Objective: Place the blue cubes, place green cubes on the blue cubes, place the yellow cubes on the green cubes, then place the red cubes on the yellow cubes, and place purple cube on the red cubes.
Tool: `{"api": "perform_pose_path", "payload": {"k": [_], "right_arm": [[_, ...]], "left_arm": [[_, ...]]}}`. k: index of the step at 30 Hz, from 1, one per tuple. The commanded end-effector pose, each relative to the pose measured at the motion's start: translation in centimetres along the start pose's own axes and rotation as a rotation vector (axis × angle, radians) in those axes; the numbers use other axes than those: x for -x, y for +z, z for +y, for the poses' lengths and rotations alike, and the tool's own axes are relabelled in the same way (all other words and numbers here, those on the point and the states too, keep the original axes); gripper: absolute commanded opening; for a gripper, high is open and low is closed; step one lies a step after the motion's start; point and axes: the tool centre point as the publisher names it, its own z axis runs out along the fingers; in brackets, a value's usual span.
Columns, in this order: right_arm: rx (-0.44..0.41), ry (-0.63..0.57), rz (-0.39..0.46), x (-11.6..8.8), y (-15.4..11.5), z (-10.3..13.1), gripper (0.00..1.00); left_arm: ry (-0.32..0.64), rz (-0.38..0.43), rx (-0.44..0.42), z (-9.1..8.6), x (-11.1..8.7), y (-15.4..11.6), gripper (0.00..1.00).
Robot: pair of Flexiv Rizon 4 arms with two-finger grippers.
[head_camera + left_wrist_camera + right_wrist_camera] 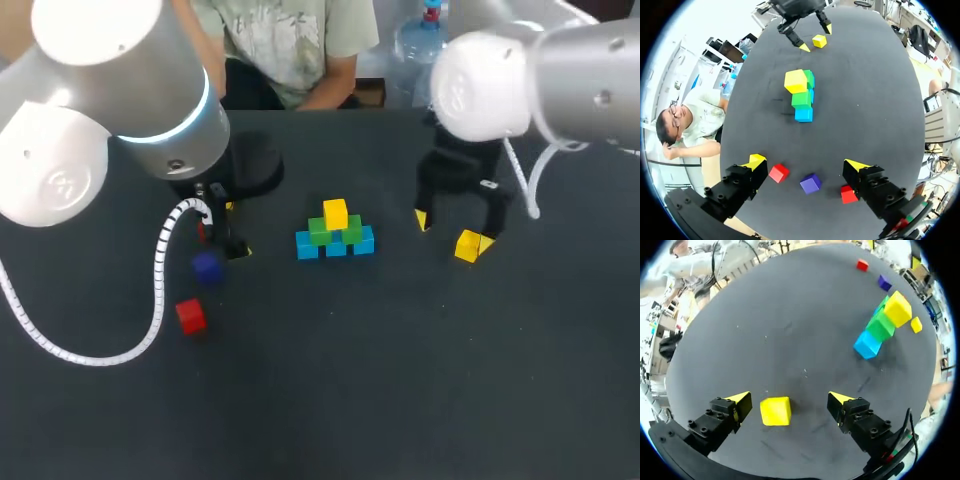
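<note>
A small pyramid stands mid-table: blue cubes (335, 246) at the base, green cubes (333, 231) on them, one yellow cube (335, 213) on top. My right gripper (455, 230) is open just above the table, a loose yellow cube (775, 411) lying untouched between its fingers. My left gripper (806, 162) hangs open over a purple cube (810, 183), with a red cube (779, 172) by one finger and a second red cube (848, 194) by the other. In the head view I see the purple cube (207, 266) and one red cube (190, 316).
The left arm's white coiled cable (160, 270) loops down over the table beside the red cube. The dark tabletop (400, 380) stretches wide toward the front, with bare surface between the pyramid and each gripper.
</note>
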Motion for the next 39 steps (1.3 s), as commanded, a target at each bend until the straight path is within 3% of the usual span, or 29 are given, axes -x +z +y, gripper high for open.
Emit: {"api": "perform_pose_path", "payload": {"k": [1, 8, 12, 18, 36, 37, 39], "right_arm": [[0.031, 0.019, 0.005, -1.2, -0.5, -0.3, 1.0], [0.024, 0.057, 0.009, -2.8, -0.8, 0.8, 1.0], [0.022, 0.061, -0.009, -3.2, 0.5, 1.1, 1.0], [-0.009, 0.057, -0.03, -3.2, 1.9, 0.8, 1.0], [-0.049, 0.076, -0.029, -2.9, 2.7, 0.9, 1.0], [-0.048, 0.08, -0.029, -2.9, 2.8, 0.9, 0.87], [-0.05, 0.083, -0.028, -2.9, 2.8, 1.0, 0.75]], "left_arm": [[0.003, -0.005, -0.003, 0.1, -0.1, 0.0, 1.0], [0.003, -0.005, -0.003, 0.1, -0.1, 0.0, 1.0], [0.003, -0.005, -0.003, 0.1, -0.1, 0.0, 1.0], [0.003, -0.005, -0.003, 0.1, -0.1, 0.0, 1.0], [0.003, -0.005, -0.003, 0.1, -0.1, 0.0, 1.0], [0.003, -0.005, -0.003, 0.1, -0.1, 0.0, 1.0], [0.003, -0.005, -0.003, 0.1, -0.1, 0.0, 1.0]]}}
